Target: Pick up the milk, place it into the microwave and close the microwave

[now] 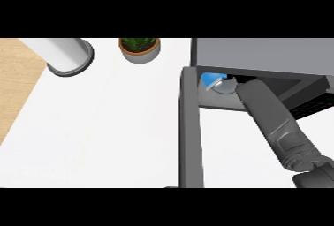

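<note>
Bench (pixel 104 132): white top, lying across the lower and middle view, with a strip of wooden floor (pixel 16 75) showing along its left side.

Door (pixel 191 132): dark grey microwave door, standing open and running from the near edge up to the microwave's left front corner.

Right arm (pixel 274 123): grey forearm, coming in from the lower right corner and reaching diagonally up and left into the microwave's opening.

Right hand (pixel 243 80): only a small black part is showing at the mouth of the cavity, just right of the milk; whether its fingers are spread or curled cannot be told, nor whether it is touching the milk.

Milk (pixel 214 81): blue and white object, sitting inside the cavity at its left front, just beside the forearm's end and partly hidden under the microwave's top.

Microwave (pixel 261 55): grey box, sitting at the upper right on the bench, its dark interior showing below its top.

Plant (pixel 139 47): green plant in a round pot, standing on the bench left of the microwave.

Cylinder (pixel 65 55): white upright cylinder with a dark base ring, standing at the far left.
</note>
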Controlling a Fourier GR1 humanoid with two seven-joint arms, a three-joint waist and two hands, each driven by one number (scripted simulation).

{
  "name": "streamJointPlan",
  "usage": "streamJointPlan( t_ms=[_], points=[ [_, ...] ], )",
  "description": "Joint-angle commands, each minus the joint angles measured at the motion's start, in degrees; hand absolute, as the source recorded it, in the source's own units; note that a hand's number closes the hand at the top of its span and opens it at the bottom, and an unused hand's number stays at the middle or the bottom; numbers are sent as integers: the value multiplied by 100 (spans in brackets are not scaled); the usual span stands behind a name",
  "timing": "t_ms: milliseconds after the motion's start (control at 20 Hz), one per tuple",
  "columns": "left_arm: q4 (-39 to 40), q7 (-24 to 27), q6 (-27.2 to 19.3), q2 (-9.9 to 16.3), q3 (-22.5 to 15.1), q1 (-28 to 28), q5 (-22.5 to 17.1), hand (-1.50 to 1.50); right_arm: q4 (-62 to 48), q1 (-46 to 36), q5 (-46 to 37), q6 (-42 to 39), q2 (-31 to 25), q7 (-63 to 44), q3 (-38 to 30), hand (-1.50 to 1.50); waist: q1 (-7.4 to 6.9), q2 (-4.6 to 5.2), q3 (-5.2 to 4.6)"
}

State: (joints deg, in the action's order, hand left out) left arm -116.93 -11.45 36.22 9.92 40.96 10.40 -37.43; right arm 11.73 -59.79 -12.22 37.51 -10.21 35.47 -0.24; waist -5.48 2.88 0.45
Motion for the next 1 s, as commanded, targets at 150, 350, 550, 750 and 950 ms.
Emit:
streamJointPlan(
  t_ms=[150, 350, 550, 750, 950],
  points=[
    [196, -26, -24, -40, -254, -258, 265, -150, -460, -362, -294, 614, -258, -57, 106, 150, -89, 57, -27],
    [283, -5, -39, 76, -190, -358, 280, -150, -800, -364, -417, 847, -554, -342, 163, 150, -178, 97, -28],
    [236, 76, 3, 103, -167, -390, 407, -150, -1154, -54, -593, 1846, -858, -1406, 282, -150, -207, 164, -49],
    [362, 112, 14, 163, -194, -499, 591, -150, -781, -245, -636, 1120, -616, -542, 352, -150, -196, 95, -6],
    [330, 161, 86, 121, -312, -534, 719, -150, -740, -320, -588, 866, -546, -413, 298, -150, -235, 93, -7]
  ],
)
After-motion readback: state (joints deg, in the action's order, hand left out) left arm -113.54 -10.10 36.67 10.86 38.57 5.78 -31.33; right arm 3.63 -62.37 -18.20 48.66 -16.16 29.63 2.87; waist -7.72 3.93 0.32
